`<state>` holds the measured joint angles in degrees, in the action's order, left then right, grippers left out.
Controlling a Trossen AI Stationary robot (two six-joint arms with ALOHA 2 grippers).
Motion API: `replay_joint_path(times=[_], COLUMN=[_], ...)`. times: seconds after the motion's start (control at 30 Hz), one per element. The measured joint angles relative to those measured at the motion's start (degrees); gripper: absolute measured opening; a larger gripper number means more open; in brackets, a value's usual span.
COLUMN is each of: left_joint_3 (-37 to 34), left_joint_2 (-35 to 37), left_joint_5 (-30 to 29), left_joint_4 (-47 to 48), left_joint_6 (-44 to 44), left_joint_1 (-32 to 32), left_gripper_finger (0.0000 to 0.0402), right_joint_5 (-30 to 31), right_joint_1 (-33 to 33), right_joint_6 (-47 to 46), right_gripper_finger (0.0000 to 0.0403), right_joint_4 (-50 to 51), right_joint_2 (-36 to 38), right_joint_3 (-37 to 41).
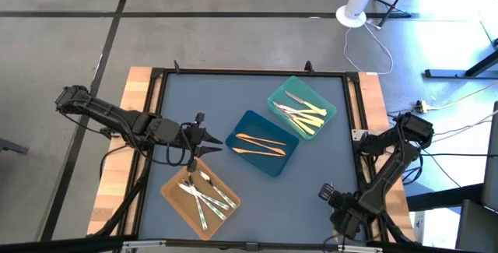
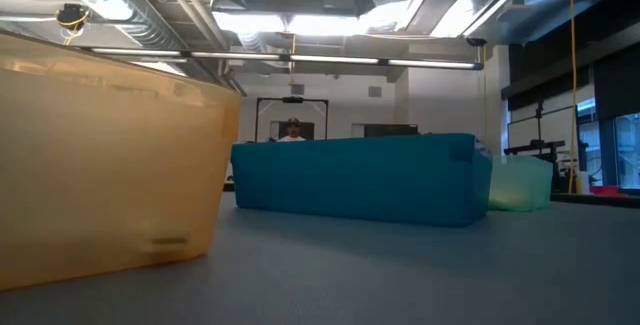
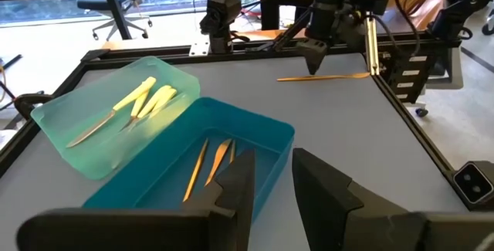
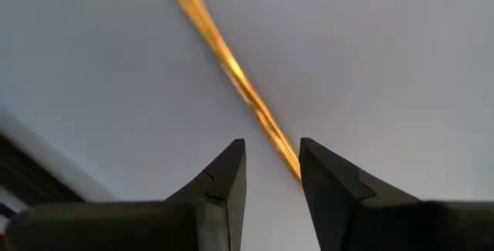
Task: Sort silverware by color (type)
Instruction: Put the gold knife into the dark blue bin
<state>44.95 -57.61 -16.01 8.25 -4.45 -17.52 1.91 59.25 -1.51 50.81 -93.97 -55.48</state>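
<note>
Last loose orange piece under the right gripper, three trays already loaded.

Left gripper (image 3: pixel 272 160) waits over the table, jaws slightly apart and empty. The orange tray (image 1: pixel 173 187) holds about five pattern-handled pieces (image 1: pixel 204 195), the blue tray (image 1: pixel 253 121) three orange pieces (image 1: pixel 261 142), and the teal tray (image 3: pixel 69 139) roughly four yellow ones (image 1: pixel 310 119). Right gripper (image 4: pixel 272 149), jaws narrowly apart, sits over one orange utensil (image 4: pixel 231 66) lying flat on the table. It should centre across that thin handle, press low, then close.
</note>
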Motion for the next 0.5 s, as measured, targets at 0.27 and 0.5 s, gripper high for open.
replay_joint_path(times=[0.27,0.5], left_joint_3=[0.0,0.0], left_joint_2=[0.01,0.0], left_joint_5=[-0.02,-0.02], left_joint_4=[-0.04,-0.11], left_joint_6=[0.06,0.08], left_joint_1=[0.0,0.0], left_gripper_finger=[0.0084,0.0084], right_joint_5=[1.26,3.51], right_joint_1=[2.02,1.87], right_joint_6=[3.49,3.47], right_gripper_finger=[0.0111,0.0111], right_joint_4=[-1.69,-1.25], right_joint_2=[-0.95,-3.85], right_joint_3=[0.0,0.0])
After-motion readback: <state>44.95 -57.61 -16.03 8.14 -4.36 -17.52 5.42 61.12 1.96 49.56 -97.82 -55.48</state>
